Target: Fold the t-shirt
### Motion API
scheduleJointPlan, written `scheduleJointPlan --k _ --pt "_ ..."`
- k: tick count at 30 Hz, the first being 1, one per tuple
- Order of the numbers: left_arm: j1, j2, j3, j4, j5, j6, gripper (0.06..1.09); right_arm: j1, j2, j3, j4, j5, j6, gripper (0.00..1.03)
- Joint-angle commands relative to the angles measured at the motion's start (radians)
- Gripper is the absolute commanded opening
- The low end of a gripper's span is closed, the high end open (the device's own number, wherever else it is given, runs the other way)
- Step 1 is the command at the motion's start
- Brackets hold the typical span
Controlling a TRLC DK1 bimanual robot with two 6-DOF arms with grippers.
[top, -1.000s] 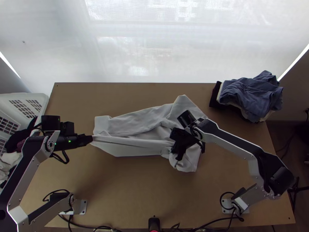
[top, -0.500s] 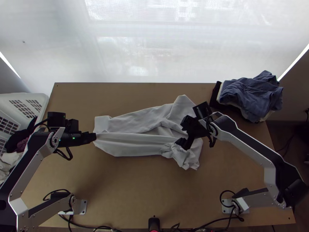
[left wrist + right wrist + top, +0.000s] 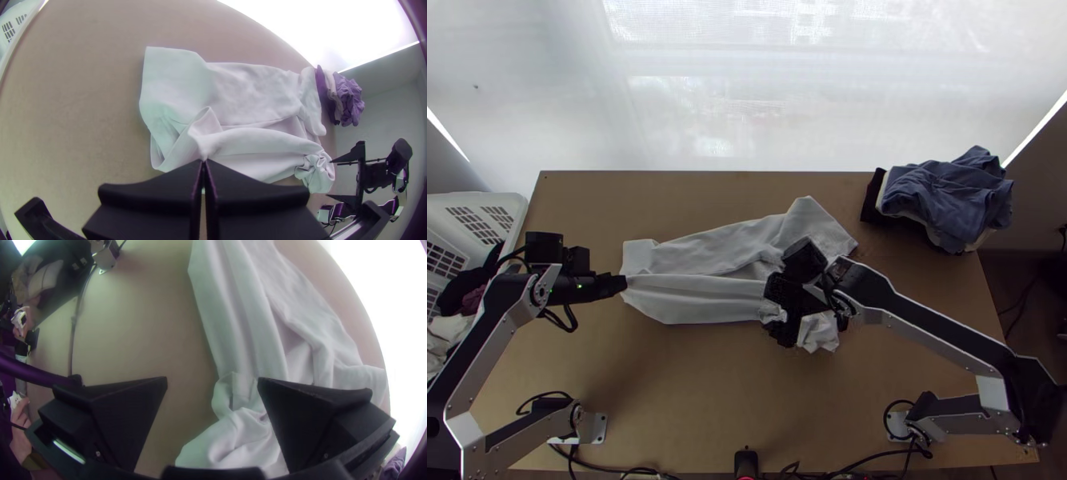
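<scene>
Left gripper pinned on the white t-shirt, right gripper wide open over the bunch!
And here's the picture: the shirt lies lengthwise across the middle of the table, long folds running along it, one end crumpled. The left's fingers are clamped together on cloth at the opposite end, likely an anchor so the fabric stays taut. The right's fingers stand well apart above the crumpled end, one over bare wood, one over cloth, placed, I'd judge, to pinch that bunched edge and draw it straight. Danger: grabbing several layers at once.
</scene>
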Motion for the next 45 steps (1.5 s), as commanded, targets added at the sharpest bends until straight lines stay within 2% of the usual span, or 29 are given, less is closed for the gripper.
scheduleJointPlan --k 1,6,16,19,25,31,39,45 --pt "0.006 -0.016 -0.008 -0.006 -0.002 0.000 0.09 0.035 0.077 -0.054 0.066 0.054 -0.034 0.93" --pt "0.009 -0.019 -0.008 -0.008 -0.002 0.000 0.09 -0.017 0.054 -0.103 0.084 0.108 -0.057 0.93" --pt "0.001 -0.002 -0.005 0.006 -0.001 0.000 0.09 -0.038 -0.209 -0.343 0.084 0.215 -0.075 0.93" --pt "0.000 -0.001 -0.006 0.006 -0.001 0.000 0.09 -0.078 -0.244 -0.374 0.082 0.226 -0.103 0.83" --pt "-0.005 -0.004 -0.005 0.006 -0.001 -0.002 0.09 -0.083 -0.256 -0.362 0.107 0.250 -0.121 0.56" --pt "-0.005 -0.013 -0.005 0.001 -0.001 -0.002 0.09 -0.095 -0.262 -0.340 0.107 0.263 -0.118 0.52" --pt "-0.007 -0.015 -0.008 0.000 0.001 0.000 0.09 -0.201 -0.304 -0.379 0.110 0.280 -0.154 0.53" --pt "-0.010 -0.021 0.000 0.006 0.002 -0.008 0.09 -0.196 -0.350 -0.368 0.093 0.278 -0.146 0.53"
